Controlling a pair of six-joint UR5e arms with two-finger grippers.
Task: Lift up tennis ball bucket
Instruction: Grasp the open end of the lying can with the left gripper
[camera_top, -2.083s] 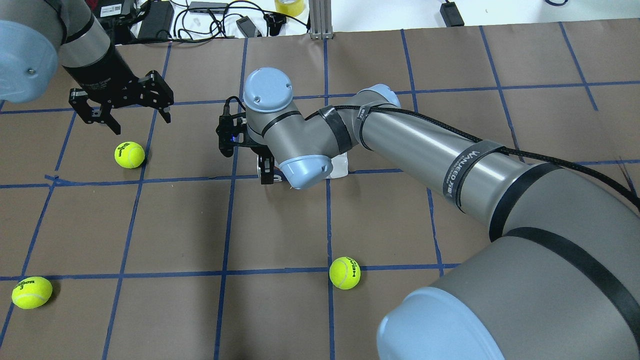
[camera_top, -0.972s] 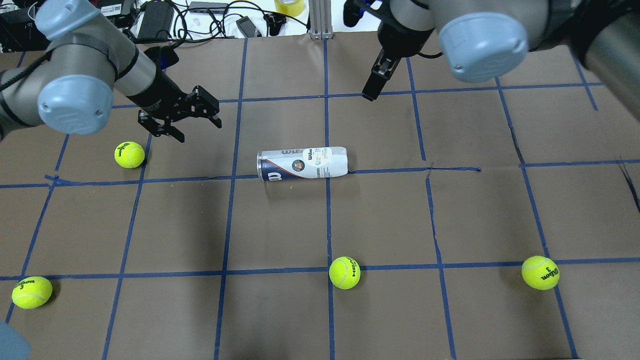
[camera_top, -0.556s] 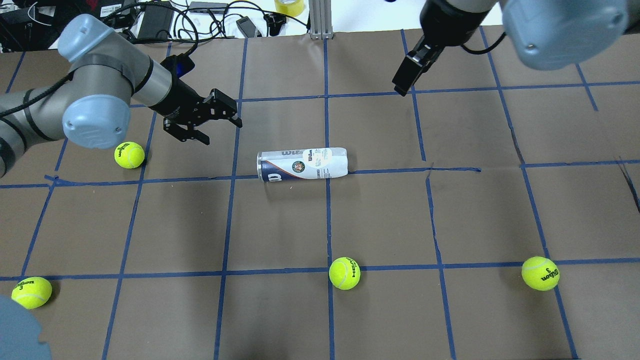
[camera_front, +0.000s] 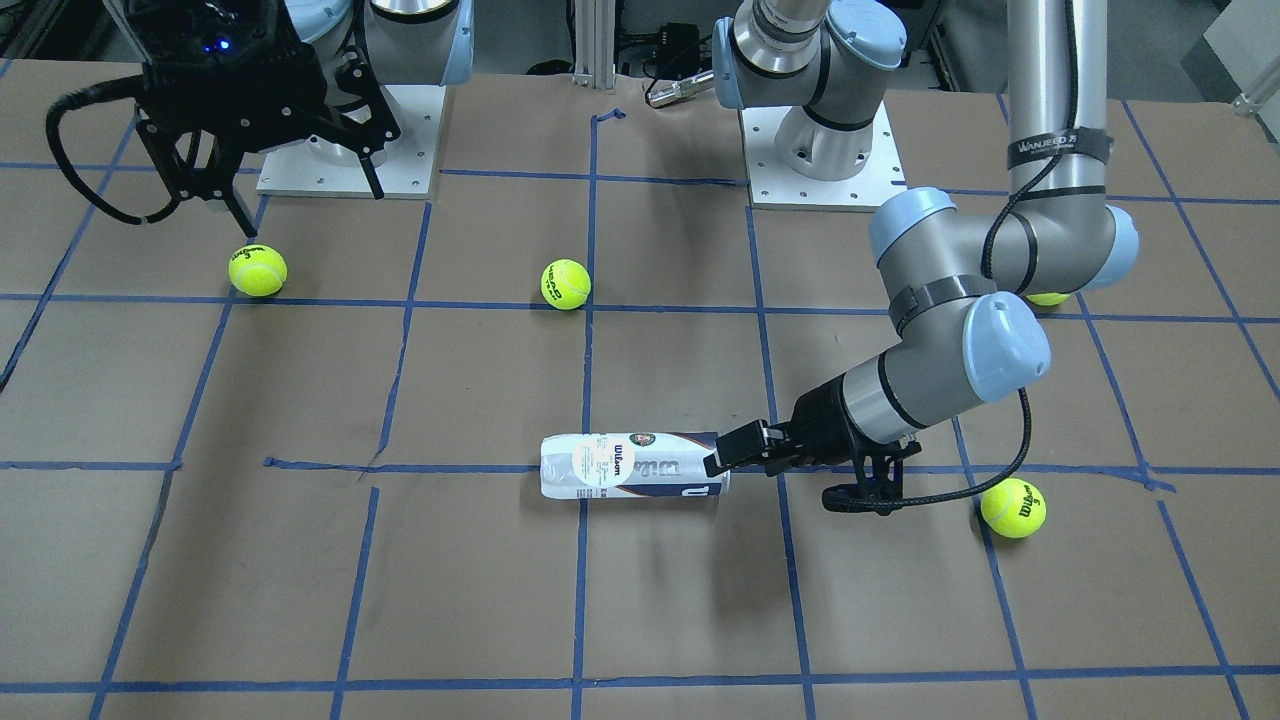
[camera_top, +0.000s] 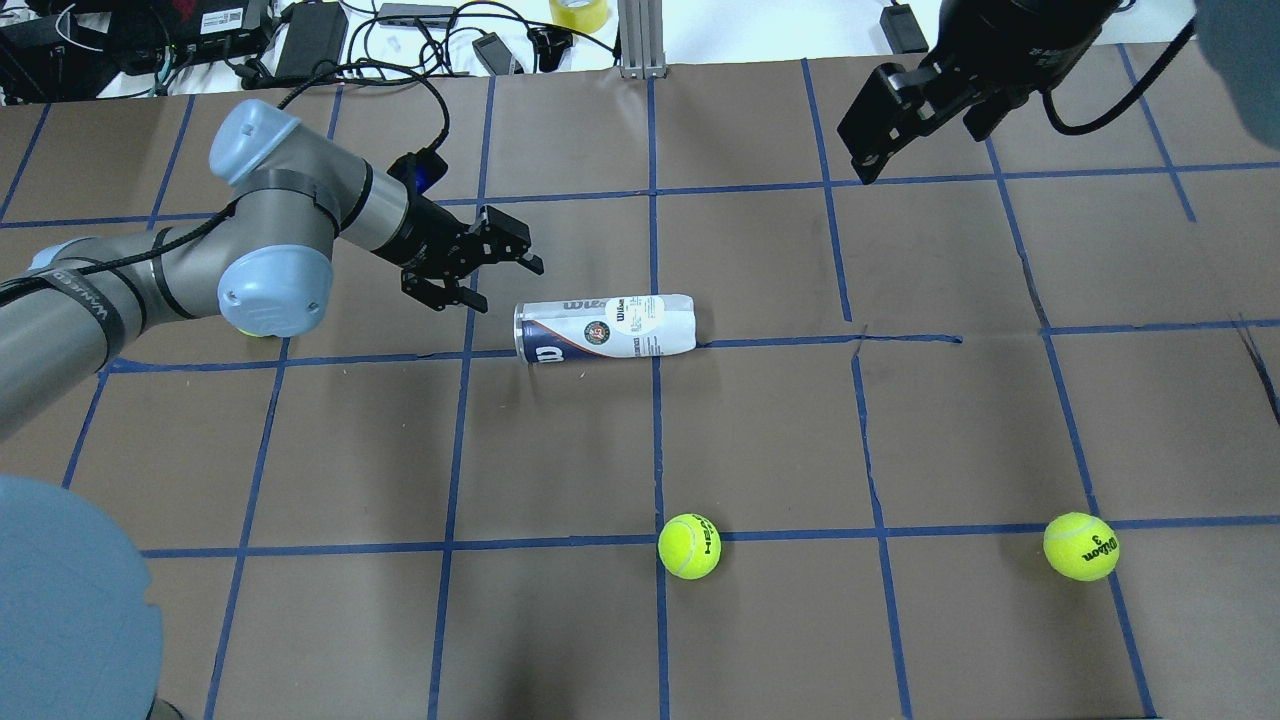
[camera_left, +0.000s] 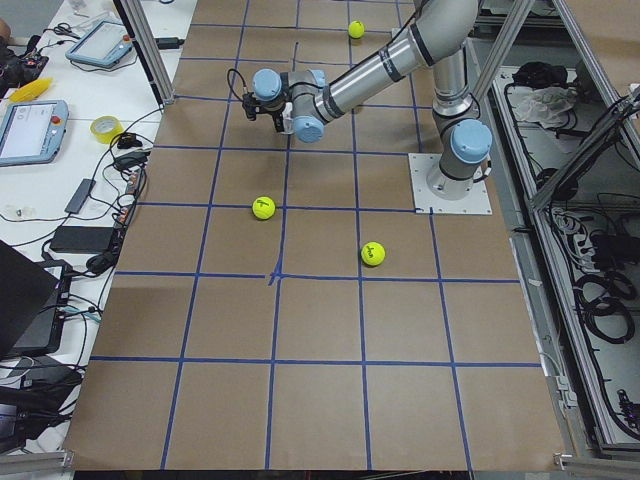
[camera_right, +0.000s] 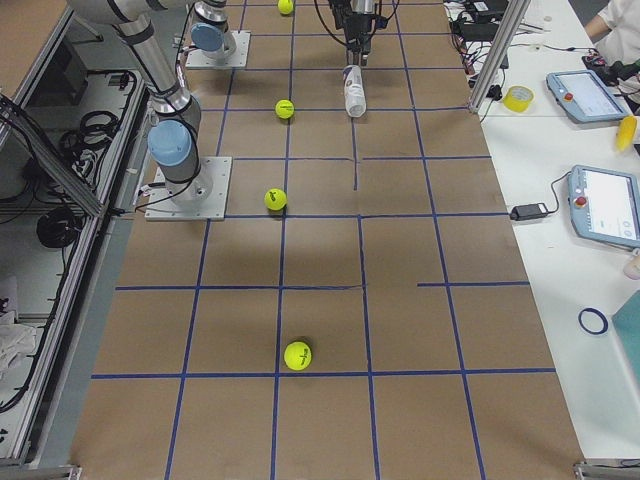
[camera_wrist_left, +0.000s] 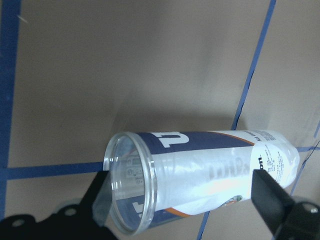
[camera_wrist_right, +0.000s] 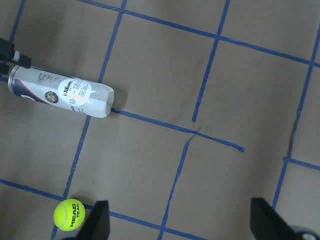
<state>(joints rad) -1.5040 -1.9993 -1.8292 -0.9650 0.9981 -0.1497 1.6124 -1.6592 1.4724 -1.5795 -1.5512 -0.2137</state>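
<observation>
The tennis ball bucket is a clear tube with a white and navy label. It lies on its side on the brown table, also in the front view. Its open end points at my left gripper, which is open and empty and hovers low, just off that end. In the left wrist view the tube's rim shows between the two spread fingers. My right gripper is open and empty. It is high above the table's far right part and looks down on the tube.
Loose tennis balls lie at the near middle and near right, another under my left arm. Cables and devices and a metal post line the far edge. Blue tape grids the table.
My right arm has pulled off the tube, up and to the far right. My left gripper has moved right and down, from above the left ball to the tube's open end.
</observation>
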